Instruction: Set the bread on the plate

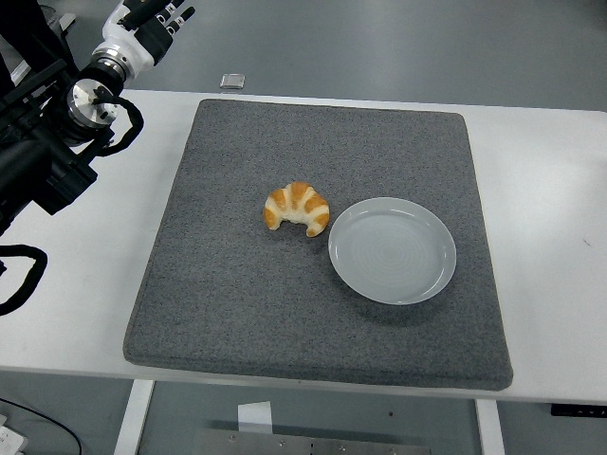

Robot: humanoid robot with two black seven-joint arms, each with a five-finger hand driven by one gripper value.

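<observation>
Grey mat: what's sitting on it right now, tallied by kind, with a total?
Croissant: 1, beside the plate, not on it
Plate: 1, nothing on it
Total on the mat: 2

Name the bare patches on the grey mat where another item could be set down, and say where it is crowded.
Bare: the mat left of the croissant, its far strip, and its near strip below the plate. Crowded: mid-mat, where croissant and plate nearly touch.
</observation>
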